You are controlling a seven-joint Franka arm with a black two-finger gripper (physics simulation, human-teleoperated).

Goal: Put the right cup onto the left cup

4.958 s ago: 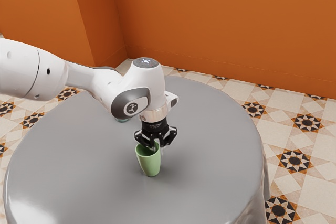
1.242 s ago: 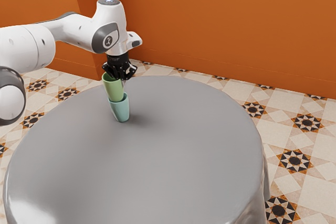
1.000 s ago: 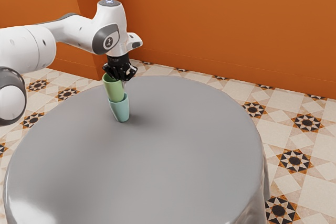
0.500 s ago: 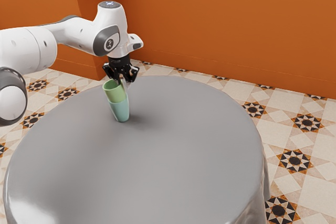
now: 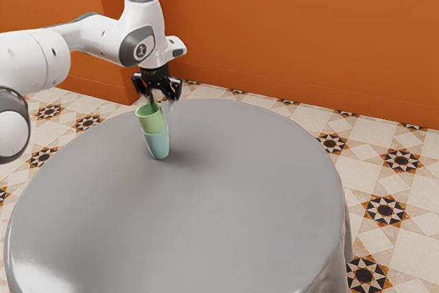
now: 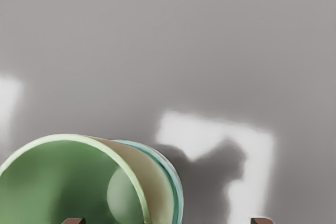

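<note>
My gripper (image 5: 160, 104) is open just above the green cup (image 5: 151, 121), one finger at the cup's mouth and the other outside its rim. The green cup's lower part is inside the teal cup (image 5: 157, 146), which stands on the table; the green one leans slightly. In the wrist view, the tips of my gripper (image 6: 168, 221) stand wide apart, one over the opening of the green cup (image 6: 137, 182). Beside its wall shows the rim of the teal cup (image 6: 176, 182). The green cup's base is hidden within the teal one.
The round grey table (image 5: 226, 204) extends toward the exterior view's right and front. An orange wall (image 5: 295, 32) rises behind it, over a patterned tile floor (image 5: 384, 238).
Over five seconds, the green cup has moved from mid-table to the teal cup. During the last second it dropped deeper inside, and my gripper opened, let it go and rose slightly.
</note>
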